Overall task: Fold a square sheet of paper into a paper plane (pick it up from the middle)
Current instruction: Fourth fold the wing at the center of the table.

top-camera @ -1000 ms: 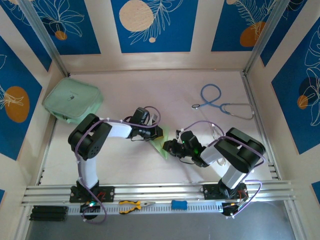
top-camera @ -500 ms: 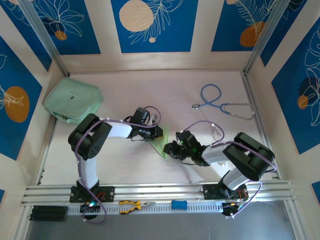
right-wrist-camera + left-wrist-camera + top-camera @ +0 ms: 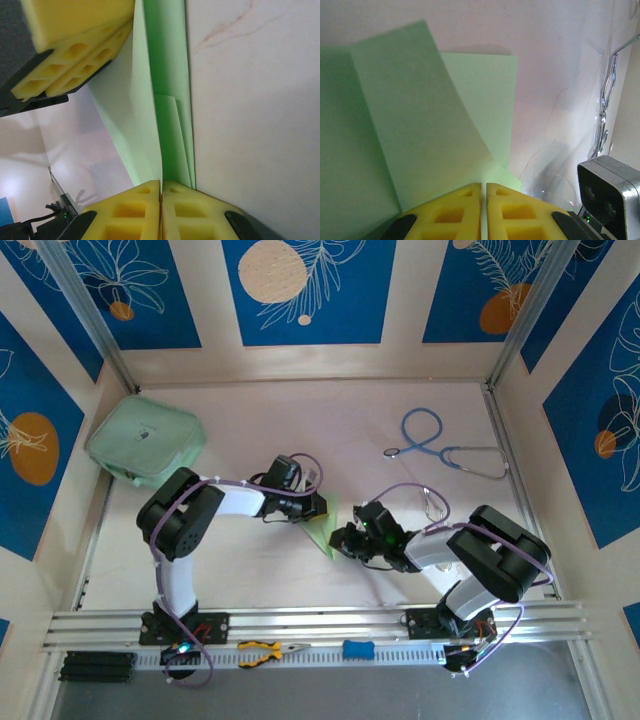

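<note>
Green paper (image 3: pixel 322 532) mid-worktop (image 3: pixel 300 430), flaps creased, no dart yet | my left pincer (image 3: pixel 483 192) clamped on one edge | my right pincer (image 3: pixel 161 189) clamped on the opposite end | nose, wings outstanding

Square sheet of paper (image 3: pixel 322 532): middle of counter (image 3: pixel 300 425), between left end effector (image 3: pixel 320 508), behind it, and right end effector (image 3: pixel 341 540), at its right. Pouch (image 3: pixel 146 442): far-left corner. Stethoscope (image 3: pixel 440 448): far right. Pliers (image 3: pixel 268 649): on near rail (image 3: pixel 320 620).

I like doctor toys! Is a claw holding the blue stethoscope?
No, the stethoscope lies loose on the table, with nothing gripping it.
</note>
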`<move>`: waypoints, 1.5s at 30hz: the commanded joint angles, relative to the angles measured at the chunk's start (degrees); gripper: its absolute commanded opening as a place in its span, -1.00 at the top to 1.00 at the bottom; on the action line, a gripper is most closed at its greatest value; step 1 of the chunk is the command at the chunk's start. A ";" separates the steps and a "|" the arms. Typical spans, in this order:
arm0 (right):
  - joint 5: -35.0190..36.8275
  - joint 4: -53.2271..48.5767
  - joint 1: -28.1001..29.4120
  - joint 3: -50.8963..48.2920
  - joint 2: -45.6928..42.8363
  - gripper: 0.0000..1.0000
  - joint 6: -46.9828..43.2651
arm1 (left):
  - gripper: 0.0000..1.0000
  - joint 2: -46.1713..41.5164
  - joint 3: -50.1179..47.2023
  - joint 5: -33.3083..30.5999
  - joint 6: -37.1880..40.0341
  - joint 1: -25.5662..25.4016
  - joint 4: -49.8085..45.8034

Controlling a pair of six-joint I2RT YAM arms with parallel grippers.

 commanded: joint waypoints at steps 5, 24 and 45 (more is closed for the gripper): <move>-4.73 -7.21 -0.89 -2.75 -0.43 0.68 -1.29 | 0.76 0.02 -3.55 -3.73 -2.74 -0.97 0.12; -5.41 -7.90 -0.84 -3.14 -1.72 0.75 -2.68 | 0.76 -1.60 -5.21 -5.67 -4.32 -1.50 1.15; -9.47 -10.50 0.00 0.53 -2.18 0.77 -8.27 | 0.76 -4.46 -7.97 -9.43 -6.82 -1.60 1.63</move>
